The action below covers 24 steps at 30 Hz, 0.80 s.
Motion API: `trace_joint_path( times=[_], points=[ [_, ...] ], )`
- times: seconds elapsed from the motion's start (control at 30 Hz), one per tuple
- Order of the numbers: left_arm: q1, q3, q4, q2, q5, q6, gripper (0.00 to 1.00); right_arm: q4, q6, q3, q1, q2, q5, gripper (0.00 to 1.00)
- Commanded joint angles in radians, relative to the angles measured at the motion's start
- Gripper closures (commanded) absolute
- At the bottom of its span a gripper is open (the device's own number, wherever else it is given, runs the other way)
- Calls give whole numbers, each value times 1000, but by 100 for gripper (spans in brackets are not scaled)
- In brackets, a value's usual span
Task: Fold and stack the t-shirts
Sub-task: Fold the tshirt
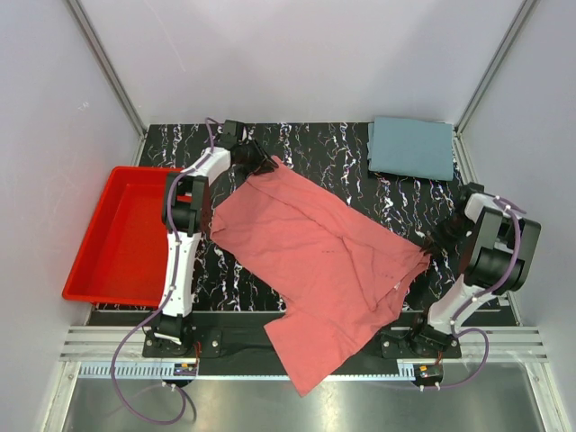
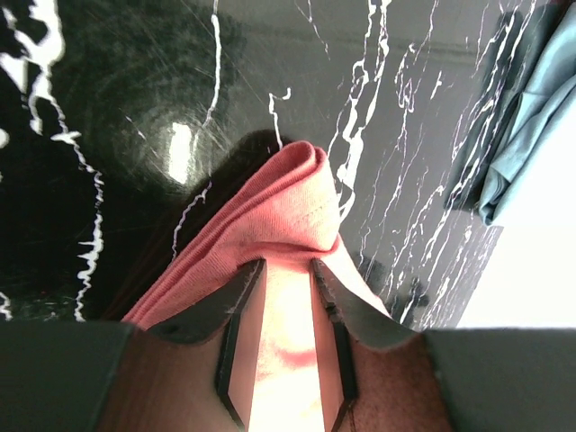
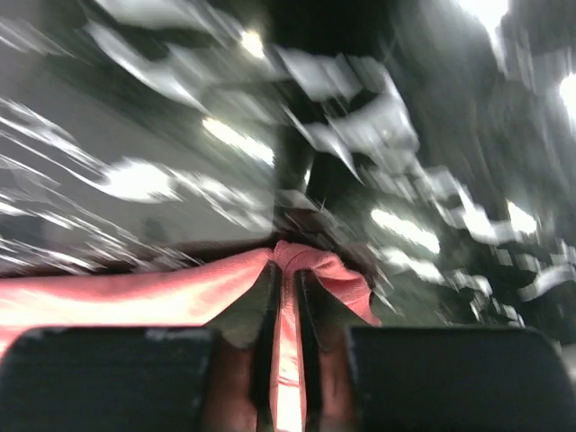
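You are at the first fold of the salmon-pink shirt (image 1: pixel 315 261). It lies open and rumpled across the middle of the bench (image 1: pixel 360 171), running from 11 o'clock down to 6 o'clock, where its near end hangs over the edge. The grey-blue shirt (image 1: pixel 412 148) sits folded at 1 o'clock, well apart, so it looks done and ready to be stacked on.

Your left fingers (image 2: pixel 286 270) are pinched on a bunched corner of the pink cloth at 11 o'clock, with a fold of it standing up between them. Your right fingers (image 3: pixel 288 270) are drawn nearly together on the shirt's edge at 3 o'clock. That view is blurred, but pink cloth shows in the narrow gap, so I judge it gripped.

With both holds on, the next move calls for lifting the two points together, keeping the cloth taut between them, and carrying that edge over the body. Mind the overhanging end, which may drag. Keep away from the red tray (image 1: pixel 117 243) at 9 o'clock.
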Motion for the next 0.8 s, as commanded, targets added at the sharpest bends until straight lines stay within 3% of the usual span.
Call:
trace_joint_path(
  times=[0.0,0.17,0.27,0.33,0.37,0.47,0.63,0.77],
  points=[
    [16,-11,48,6,-3,-26,68,167,-15,126,-4,81,38,90],
    [21,86,74,55,9,-72,69,127,-73,360,-4,202,93,95],
    [19,127,92,64,23,-107,66,78,-128,494,-4,285,104,91],
    [15,135,79,38,26,-104,63,29,-135,549,-3,322,92,79],
    [11,134,71,21,26,-75,61,23,-136,577,-3,320,84,62],
    [10,123,-6,-69,-11,15,56,-35,-144,616,-3,281,110,44],
    [4,80,-154,-261,-122,131,53,-132,-132,596,3,123,139,32],
    [-13,-76,-188,-422,-162,209,53,-192,-142,515,83,3,142,29]
  ],
)
